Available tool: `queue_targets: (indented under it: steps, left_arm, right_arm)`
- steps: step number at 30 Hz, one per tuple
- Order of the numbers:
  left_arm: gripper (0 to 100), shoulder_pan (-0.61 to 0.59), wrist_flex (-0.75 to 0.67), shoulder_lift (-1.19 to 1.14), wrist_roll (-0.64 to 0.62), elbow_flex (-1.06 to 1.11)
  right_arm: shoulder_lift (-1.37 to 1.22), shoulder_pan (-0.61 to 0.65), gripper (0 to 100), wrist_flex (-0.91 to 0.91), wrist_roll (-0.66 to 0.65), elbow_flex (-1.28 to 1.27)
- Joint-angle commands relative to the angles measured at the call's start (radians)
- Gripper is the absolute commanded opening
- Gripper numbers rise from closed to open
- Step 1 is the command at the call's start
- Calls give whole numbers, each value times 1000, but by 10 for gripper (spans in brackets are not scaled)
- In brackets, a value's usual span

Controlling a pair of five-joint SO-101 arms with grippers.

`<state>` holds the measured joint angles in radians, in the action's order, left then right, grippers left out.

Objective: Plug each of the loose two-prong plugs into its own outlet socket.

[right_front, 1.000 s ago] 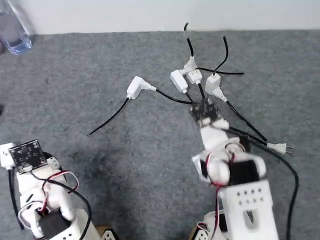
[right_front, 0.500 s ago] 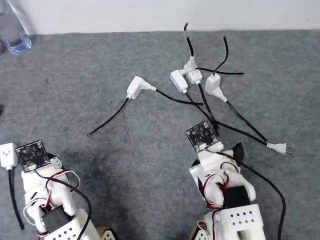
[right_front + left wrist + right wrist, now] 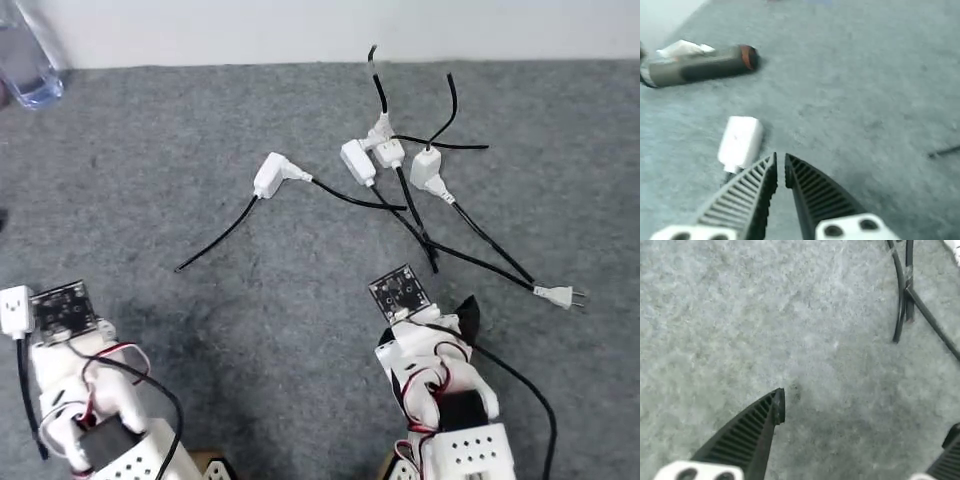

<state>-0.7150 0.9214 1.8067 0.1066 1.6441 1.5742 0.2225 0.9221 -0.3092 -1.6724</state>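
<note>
My right gripper [image 3: 865, 412] is spread wide, empty; left gripper [image 3: 780, 159] nearly pressed together beside white socket block [image 3: 740, 142]. Loose plug [image 3: 557, 294] lies off right on the desk [image 3: 150, 130]. I'd pinch its body, prongs clear.

We saw a grey carpeted tabletop [image 3: 150, 230] under even light, a white wall [image 3: 250, 30] along its far edge, and a clear bottle [image 3: 25, 65] well ahead of the left gripper [image 3: 780, 161].

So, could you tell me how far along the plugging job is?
Done: pieces in the white cluster may be joined; I cannot tell. In hand: nothing; the right gripper is open and empty, the left gripper shut on nothing. Left: at least the two-prong plug, prongs bare.
</note>
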Motion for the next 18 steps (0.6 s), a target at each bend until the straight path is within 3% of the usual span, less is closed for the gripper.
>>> queue_targets:
  steps: [1, 11, 18]
  left_arm:
    - [31, -57, 2, 9, -26, -124]
    - [34, -285, -48, 5, -160, -407]
    - [130, -318, -75, 3, -190, -516]
  right_arm:
    - [70, 4, 464, -1, -3, -12]
    - [217, 64, 464, 163, -3, -12]
    - [223, 65, 464, 170, -3, -11]
